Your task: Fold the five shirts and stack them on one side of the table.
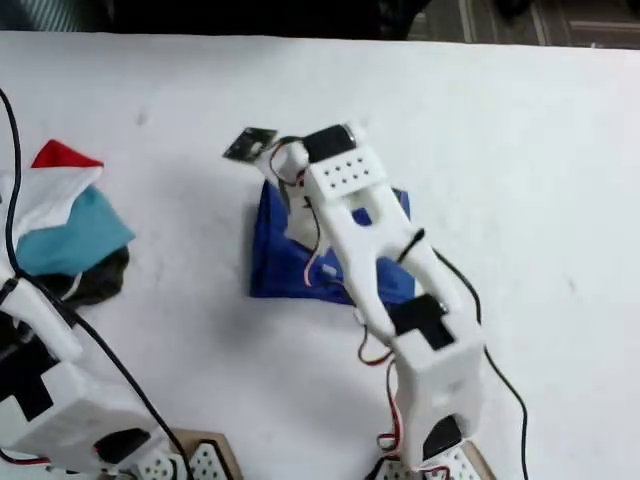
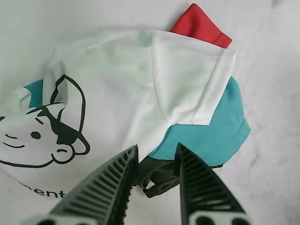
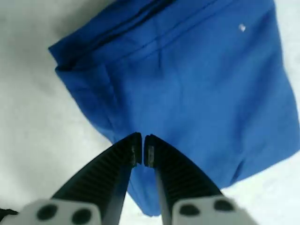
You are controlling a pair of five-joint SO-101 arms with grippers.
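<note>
Blue shirt [image 1: 280,255] lies folded mid-tabletop [image 1: 520,140]. The right arm is stretched out over it, with the right pincer [image 3: 142,150] pressed together near its edge. The left pincer [image 2: 157,159] hangs slightly apart over the white-and-teal pile [image 1: 70,225] on the left side.

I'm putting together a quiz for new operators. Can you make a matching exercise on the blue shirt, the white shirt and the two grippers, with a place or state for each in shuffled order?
Things
1. blue shirt
2. white shirt
3. left gripper
4. right gripper

Places or states
A. open, at the edge of the teal shirt
B. lies by itself in the middle of the table
C. shut, above blue cloth
D. lies on the teal shirt, with a cartoon face print

Pairs: 1-B, 2-D, 3-A, 4-C
</note>
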